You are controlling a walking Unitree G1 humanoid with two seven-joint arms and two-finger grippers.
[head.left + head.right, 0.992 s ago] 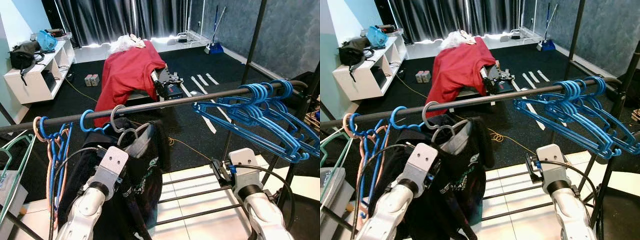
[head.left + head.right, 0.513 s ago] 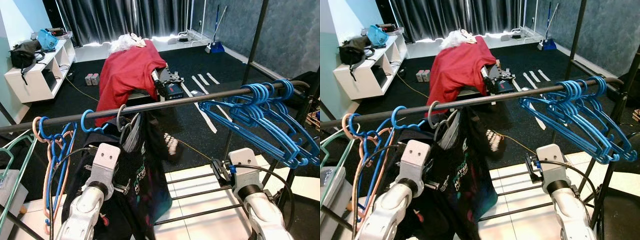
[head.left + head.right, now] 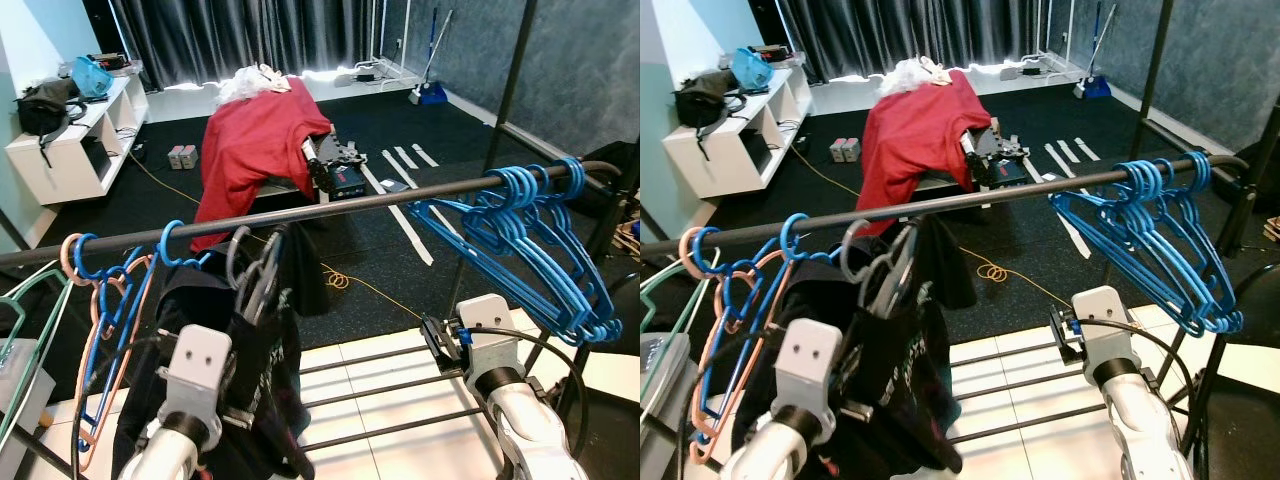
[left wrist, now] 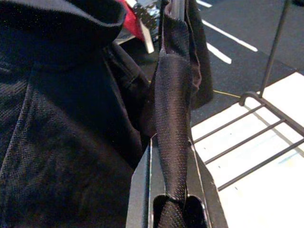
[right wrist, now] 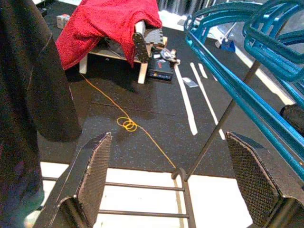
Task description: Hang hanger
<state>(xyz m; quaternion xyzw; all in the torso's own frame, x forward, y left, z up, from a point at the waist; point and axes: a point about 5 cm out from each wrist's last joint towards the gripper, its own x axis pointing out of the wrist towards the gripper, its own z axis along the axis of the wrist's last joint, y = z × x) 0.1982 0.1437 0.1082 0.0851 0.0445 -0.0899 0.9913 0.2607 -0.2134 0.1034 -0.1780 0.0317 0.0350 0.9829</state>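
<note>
A grey hanger (image 3: pixel 243 272) carrying a black garment (image 3: pixel 240 370) is just below the rail (image 3: pixel 330 208) at about 10 o'clock from the centre of the left eye view, between loose blue and pink hangers (image 3: pixel 110 300) at 9 o'clock and a bunch of blue hangers (image 3: pixel 530 240) at 3 o'clock. The left gripper (image 4: pixel 172 190), low at 7 o'clock, has its fingers pinched tight on a fold of the garment's cloth. The right gripper (image 5: pixel 175 190), at 5 o'clock, is spread wide and holds nothing, its pads (image 5: pixel 95 166) well apart over the rack's base bars (image 3: pixel 400 390). The risk, as judged: with the hook not yet on the rail, any drawing back while the cloth is clamped could drag the garment sideways, twist the hanger away from the rail or pull the cloth off its shoulders; the neighbouring hangers, close beside it, could tangle with the hook if it swings
</note>
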